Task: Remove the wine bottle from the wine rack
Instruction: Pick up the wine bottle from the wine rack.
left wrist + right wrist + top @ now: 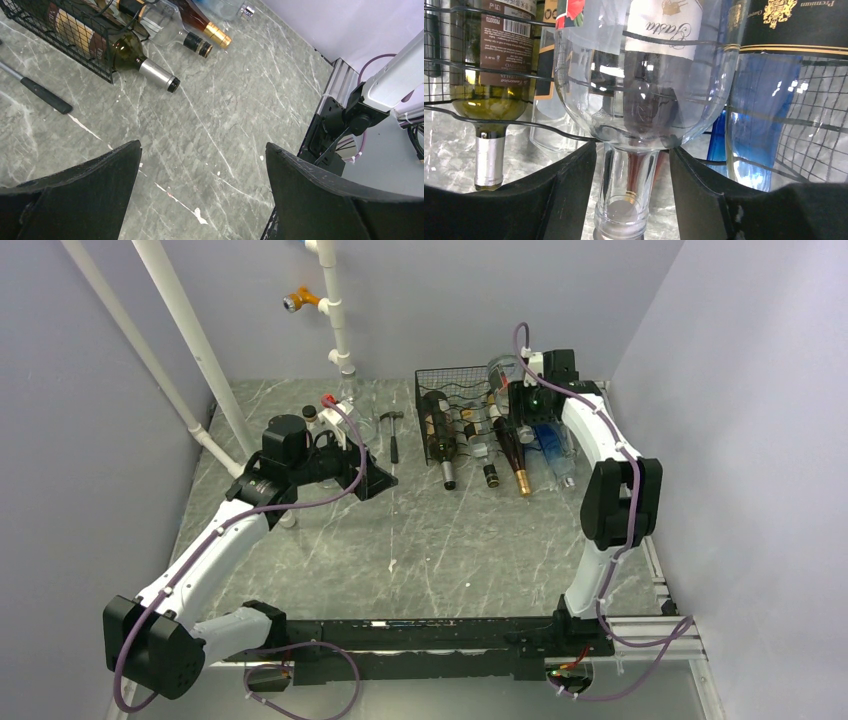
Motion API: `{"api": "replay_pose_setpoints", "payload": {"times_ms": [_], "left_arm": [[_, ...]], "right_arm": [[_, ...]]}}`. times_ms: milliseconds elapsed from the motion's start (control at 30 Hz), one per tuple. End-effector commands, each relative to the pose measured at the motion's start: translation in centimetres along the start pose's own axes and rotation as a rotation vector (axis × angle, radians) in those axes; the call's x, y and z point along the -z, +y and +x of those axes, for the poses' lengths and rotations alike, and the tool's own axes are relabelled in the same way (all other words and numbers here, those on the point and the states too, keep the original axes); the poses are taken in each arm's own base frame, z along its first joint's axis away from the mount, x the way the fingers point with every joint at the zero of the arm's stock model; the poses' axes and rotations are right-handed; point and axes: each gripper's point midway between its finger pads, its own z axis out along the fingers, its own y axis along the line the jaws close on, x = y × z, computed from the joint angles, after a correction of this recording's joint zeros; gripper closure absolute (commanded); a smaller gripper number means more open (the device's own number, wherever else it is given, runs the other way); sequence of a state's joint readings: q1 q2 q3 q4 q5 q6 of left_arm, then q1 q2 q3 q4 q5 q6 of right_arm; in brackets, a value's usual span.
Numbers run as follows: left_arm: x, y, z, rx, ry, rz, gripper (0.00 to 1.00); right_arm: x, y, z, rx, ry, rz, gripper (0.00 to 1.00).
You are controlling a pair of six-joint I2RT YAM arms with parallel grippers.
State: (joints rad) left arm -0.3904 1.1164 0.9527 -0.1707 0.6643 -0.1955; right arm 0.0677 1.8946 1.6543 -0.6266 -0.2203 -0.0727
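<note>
Right fingers: closest thing in shot. They sat either side of the neck of the clear bottle, just under its shoulder. It looked snug, but I honestly couldn't tell if they had clamped it or were a hair short.
Clear bottle: it was in the wine rack, lying in the wavy wire with its neck poking out toward the near side.
Wine rack: it sat at the far right corner of the counter, close to the back wall.
Left fingers: spread wide with nothing between them, hanging over bare counter near the middle, well apart from the rack.
Progress: early days, imo. The reach looked done and the grip was a maybe. Sliding the bottle out of the wire and clear of the rack was all left to do.
Watch-out: the neighbours were packed tight. The green bottle sat on one side and the blue bottle on the other, so I'd guess a straight pull along the neck.
Bottle count: at least five in the rack, maybe six. All that glass overlapped, so I wasn't sure.
Other counts: one rack, two arms, and one hammer lying just left of the rack.
</note>
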Motion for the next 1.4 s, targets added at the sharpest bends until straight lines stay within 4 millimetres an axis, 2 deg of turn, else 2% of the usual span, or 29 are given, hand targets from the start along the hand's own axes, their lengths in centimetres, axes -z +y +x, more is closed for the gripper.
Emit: {"api": "replay_pose_setpoints", "payload": {"times_ms": [0, 233, 433, 567, 700, 800, 967, 1233, 1300, 1367], "left_arm": [[0.5, -0.7, -1.9, -0.059, -0.044, 0.006, 0.01], [0.5, -0.6, -1.8, -0.057, -0.042, 0.004, 0.01], [0.6, -0.6, -1.8, -0.058, -0.041, -0.001, 0.01], [0.7, -0.7, -2.0, -0.063, -0.043, 0.001, 0.0], [0.7, -0.7, -2.0, -0.065, -0.045, -0.002, 0.0], [0.7, -0.7, -2.0, -0.066, -0.046, -0.002, 0.0], [0.7, -0.7, -1.9, -0.066, -0.044, -0.003, 0.01], [0.7, -0.5, -1.9, -0.067, -0.043, -0.008, 0.01], [0.8, -0.5, -1.9, -0.069, -0.043, -0.008, 0.0], [0.8, -0.6, -1.9, -0.069, -0.043, -0.008, 0.0]], "right_arm": [[0.0, -0.1, -2.2, -0.003, -0.062, 0.024, 0.44], [-0.7, -0.3, -2.1, -0.015, -0.058, 0.029, 0.46], [-1.0, -0.1, -2.1, -0.023, -0.058, 0.015, 0.54], [-0.7, 0.2, -2.4, -0.026, -0.077, 0.004, 0.68], [0.3, 0.8, -3.3, -0.039, -0.109, -0.034, 0.92], [1.6, 1.7, -4.4, -0.061, -0.151, -0.084, 1.0], [4.2, 3.2, -6.2, -0.104, -0.223, -0.188, 1.0], [6.0, 4.7, -7.1, -0.192, -0.255, -0.333, 1.0], [6.6, 3.9, -7.5, -0.221, -0.272, -0.348, 1.0], [7.2, 4.0, -7.9, -0.233, -0.285, -0.37, 1.0]]}}
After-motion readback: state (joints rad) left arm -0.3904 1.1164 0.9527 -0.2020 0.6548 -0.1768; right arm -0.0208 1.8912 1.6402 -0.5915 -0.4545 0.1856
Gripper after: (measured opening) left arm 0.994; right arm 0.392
